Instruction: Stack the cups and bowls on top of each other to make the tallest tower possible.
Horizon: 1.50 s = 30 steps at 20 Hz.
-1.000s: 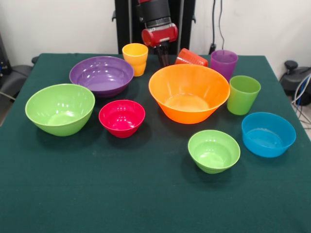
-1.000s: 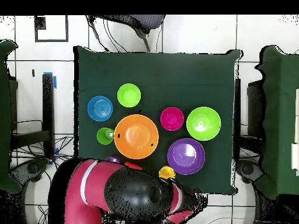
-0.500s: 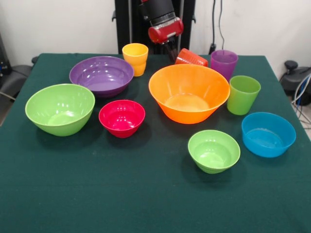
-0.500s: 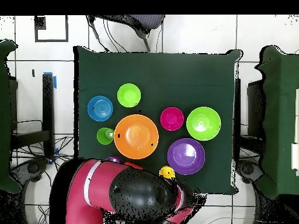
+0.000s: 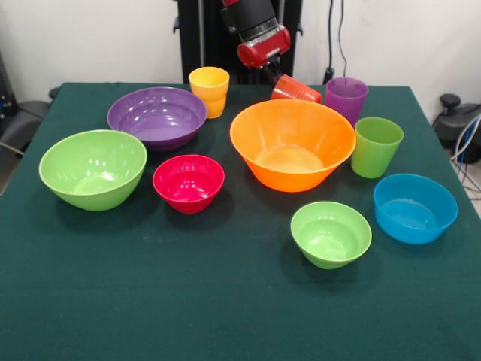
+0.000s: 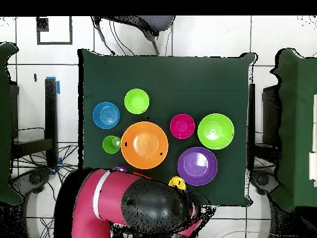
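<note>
**Six bowls unstacked on the worktop; arm tilted above the tipped red cup**

The orange bowl (image 5: pixel 292 144) sits near the middle of the green-clothed worktop (image 5: pixel 188 301), and the rest are placed here by reference to it in the front view. The magenta-red bowl (image 5: pixel 189 183) stands just to its left, apart from it. Beyond that, the purple bowl (image 5: pixel 157 116) lies further left and back, and the big light green bowl (image 5: pixel 93 168) furthest left. In front of the orange bowl is the small light green bowl (image 5: pixel 331 233); to its front right, the blue bowl (image 5: pixel 415 207). All six rest upright, singly, none inside another.

Behind the orange bowl a red cup (image 5: pixel 295 89) lies tipped on its side, with a purple cup (image 5: pixel 346 98) upright to its right and a green cup (image 5: pixel 376 146) just right of the orange bowl's rim. A yellow cup (image 5: pixel 209 90) stands back left.

The arm (image 5: pixel 255 30) leans down from above, its red wrist slanted toward the red cup, with the gripper (image 5: pixel 272 76) just at that cup's upper left. Whether the fingers are apart or together cannot be told.

Since a second ago the wrist has swung right and up, from near the yellow cup toward the red one; the bowls have not moved.
</note>
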Tool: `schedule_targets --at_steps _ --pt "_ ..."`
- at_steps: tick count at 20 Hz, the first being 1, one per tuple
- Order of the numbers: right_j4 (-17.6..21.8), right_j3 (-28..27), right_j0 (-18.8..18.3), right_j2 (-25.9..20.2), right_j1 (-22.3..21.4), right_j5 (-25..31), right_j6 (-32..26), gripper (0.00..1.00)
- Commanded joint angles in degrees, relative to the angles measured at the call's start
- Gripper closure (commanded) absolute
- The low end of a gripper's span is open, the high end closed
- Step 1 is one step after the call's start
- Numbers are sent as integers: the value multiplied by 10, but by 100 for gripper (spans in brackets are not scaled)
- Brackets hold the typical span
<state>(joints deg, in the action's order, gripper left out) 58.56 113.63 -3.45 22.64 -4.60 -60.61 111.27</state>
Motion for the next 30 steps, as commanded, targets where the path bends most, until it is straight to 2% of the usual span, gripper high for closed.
schedule_targets --at_steps 1,4,7,11,20,27,30 --pt "-45 -55 -26 -82 31 -13 20 100" --pt "-66 -51 -30 -71 32 -40 -14 100" --pt "-99 -37 -28 -59 17 -91 -54 100" --pt "-72 -43 -11 -62 4 -79 -31 100" --pt "-46 -55 3 -55 15 -100 -39 100" --pt "31 -52 12 -68 -12 -104 9 100" --pt "34 -50 9 -73 -17 -106 13 100"
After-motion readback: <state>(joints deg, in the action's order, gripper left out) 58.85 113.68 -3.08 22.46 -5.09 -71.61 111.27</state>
